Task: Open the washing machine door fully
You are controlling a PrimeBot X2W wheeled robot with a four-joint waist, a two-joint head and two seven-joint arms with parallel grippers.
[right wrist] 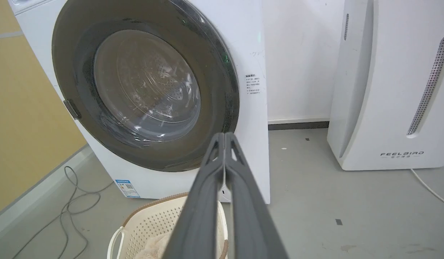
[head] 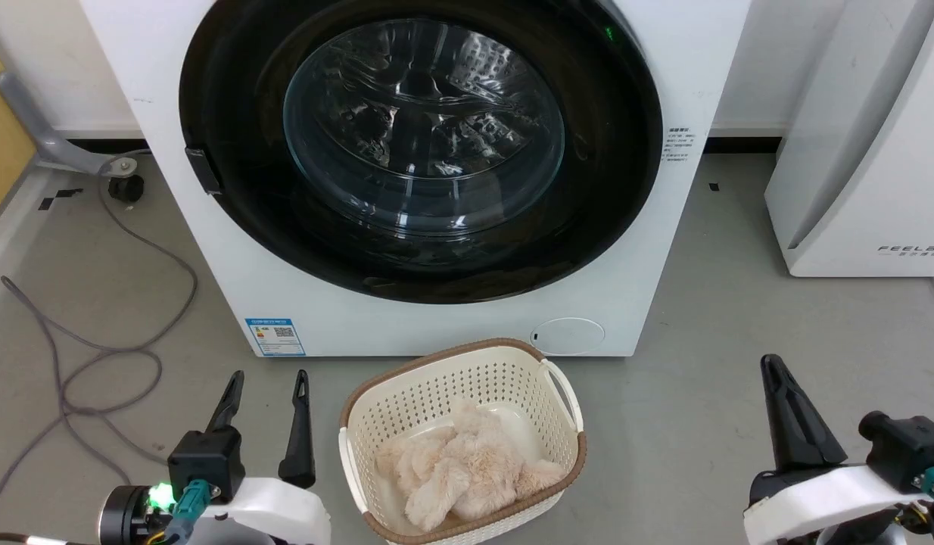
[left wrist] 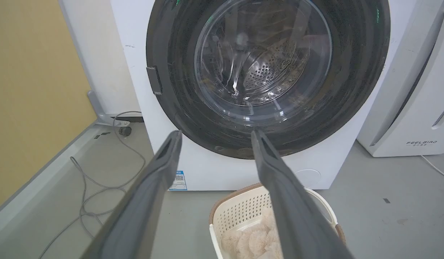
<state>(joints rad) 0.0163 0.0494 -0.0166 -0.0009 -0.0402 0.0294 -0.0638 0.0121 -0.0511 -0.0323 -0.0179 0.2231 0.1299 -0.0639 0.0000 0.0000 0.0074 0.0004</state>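
The washing machine door [head: 421, 144] sits shut, flush in the front of the washing machine [head: 406, 329], its glossy black rim unbroken all round. A small dark handle tab [head: 203, 170] stands at nine o'clock on that rim, so the hinge is likely at three. The step in hand looks to be the reach. It is best to hook a fingertip behind the tab, pull straight out until the latch frees, then sweep the door round towards three o'clock, clear of the basket [head: 459, 354] at six o'clock below the machine. The left gripper [head: 269, 376], at seven o'clock in the head view, has its fingers well apart, holding and touching nothing. The right gripper [right wrist: 225, 136] has its fingers pressed together, empty, well short of the door.
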